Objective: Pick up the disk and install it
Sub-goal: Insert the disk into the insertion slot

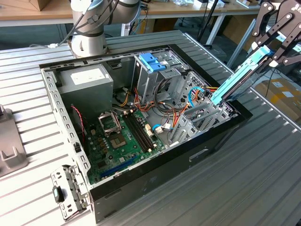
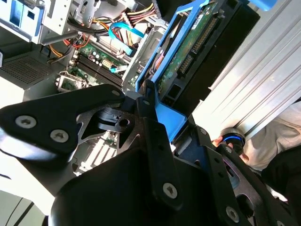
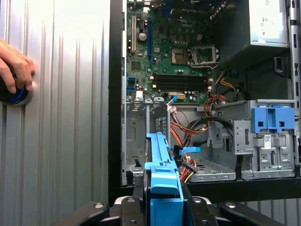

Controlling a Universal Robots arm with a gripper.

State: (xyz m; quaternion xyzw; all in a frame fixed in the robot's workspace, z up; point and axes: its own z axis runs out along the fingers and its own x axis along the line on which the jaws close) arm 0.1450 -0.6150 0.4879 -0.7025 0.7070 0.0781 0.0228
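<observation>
our gripper (image 1: 269, 49) is clamped on the disk (image 1: 237, 77), tilted with its lower end at the drive cage (image 1: 200, 117) of the open computer case (image 1: 141, 188). we judge the tilt lines it up with the bay. a hand (image 3: 14, 68) rests on a puck-like controller (image 3: 16, 96) beside the case.

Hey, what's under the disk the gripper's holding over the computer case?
Under the tilted disk, held in the gripper, sits a grey metal drive bay at the case edge, with coloured cables beside it. The disk's lower end covers the bay's slot, so seating cannot be judged.
</observation>
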